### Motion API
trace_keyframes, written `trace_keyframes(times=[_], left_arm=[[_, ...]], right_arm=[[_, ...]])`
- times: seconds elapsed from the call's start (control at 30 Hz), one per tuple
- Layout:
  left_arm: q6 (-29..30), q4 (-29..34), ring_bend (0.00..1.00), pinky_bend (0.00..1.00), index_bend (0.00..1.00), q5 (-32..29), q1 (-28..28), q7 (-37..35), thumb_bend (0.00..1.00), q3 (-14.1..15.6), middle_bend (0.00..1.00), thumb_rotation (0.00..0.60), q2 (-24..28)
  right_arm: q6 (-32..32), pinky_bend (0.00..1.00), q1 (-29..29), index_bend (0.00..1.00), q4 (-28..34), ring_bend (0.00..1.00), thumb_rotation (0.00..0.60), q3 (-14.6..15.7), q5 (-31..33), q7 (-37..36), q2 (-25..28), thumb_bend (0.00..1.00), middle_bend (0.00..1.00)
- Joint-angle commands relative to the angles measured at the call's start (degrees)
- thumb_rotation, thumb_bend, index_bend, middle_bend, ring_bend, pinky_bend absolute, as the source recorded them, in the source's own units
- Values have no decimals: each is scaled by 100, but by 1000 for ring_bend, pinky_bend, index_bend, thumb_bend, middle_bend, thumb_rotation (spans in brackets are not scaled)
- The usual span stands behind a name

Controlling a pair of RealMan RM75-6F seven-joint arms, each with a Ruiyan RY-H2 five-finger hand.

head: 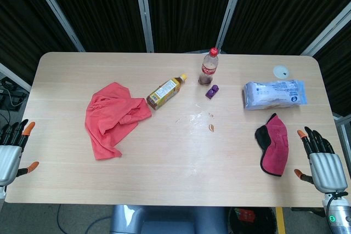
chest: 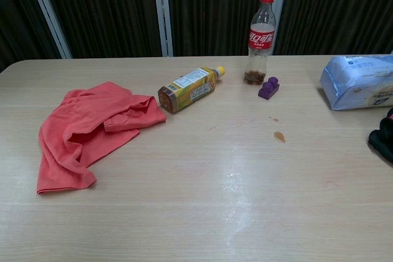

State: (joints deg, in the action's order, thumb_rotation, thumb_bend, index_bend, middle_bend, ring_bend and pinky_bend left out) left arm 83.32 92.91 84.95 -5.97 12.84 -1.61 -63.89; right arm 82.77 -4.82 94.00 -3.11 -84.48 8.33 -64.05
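Holding both hands idle at the tabletop's (head: 175,190) near corners, nothing picked up yet. My right hand (head: 323,160): fingers spread, empty, just beside the pink-and-black eye mask (head: 274,143), not touching it. My left hand (head: 11,146): fingers apart, empty, off the tabletop's edge, nearest the red cloth (head: 112,116), crumpled and well apart from it. Also present: tea bottle (head: 164,92) lying on its side, cola bottle (head: 209,67) upright, purple block (head: 212,91) just beside it, wipes pack (head: 274,94), small brown spill (head: 211,127) mid-tabletop, unwiped.
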Motion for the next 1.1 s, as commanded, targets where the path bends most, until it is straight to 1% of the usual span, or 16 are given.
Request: trace_keyframes(times=[0.03, 0.23, 0.63, 0.8, 0.9, 1.03, 1.1], left_arm=[[-17, 36, 0, 0, 0, -31, 3, 52, 0, 4, 0, 600, 16], [-53, 78, 0, 0, 0, -48, -8, 85, 0, 12, 0, 600, 28], [-64, 97, 0, 0, 0, -92, -12, 104, 0, 1, 0, 600, 58], [-74, 112, 0, 0, 0, -90, -22, 84, 0, -1, 0, 600, 51], [-42, 106, 0, 0, 0, -57, -18, 90, 0, 2, 0, 600, 49], [-48, 106, 0, 0, 0, -81, -11, 80, 0, 3, 0, 600, 50], [-55, 118, 0, 0, 0, -101, -10, 57, 0, -2, 0, 600, 54]], right_arm=[[5, 150, 1, 56, -3, 0, 600, 4, -11, 15, 0, 0, 0], [-59, 150, -5, 56, 3, 0, 600, 35, 7, 53, 27, 0, 0], [-313, 150, -61, 61, 271, 0, 600, 125, 91, 249, 49, 0, 0], [-622, 150, -177, 63, 377, 0, 600, 73, 400, 387, -10, 0, 0], [-882, 150, -317, 67, 445, 0, 600, -3, 685, 637, -91, 0, 0], [-1134, 150, -512, 75, 398, 0, 600, -168, 1127, 997, -334, 0, 0], [-1245, 150, -648, 83, 280, 0, 600, -324, 1504, 1254, -574, 0, 0]])
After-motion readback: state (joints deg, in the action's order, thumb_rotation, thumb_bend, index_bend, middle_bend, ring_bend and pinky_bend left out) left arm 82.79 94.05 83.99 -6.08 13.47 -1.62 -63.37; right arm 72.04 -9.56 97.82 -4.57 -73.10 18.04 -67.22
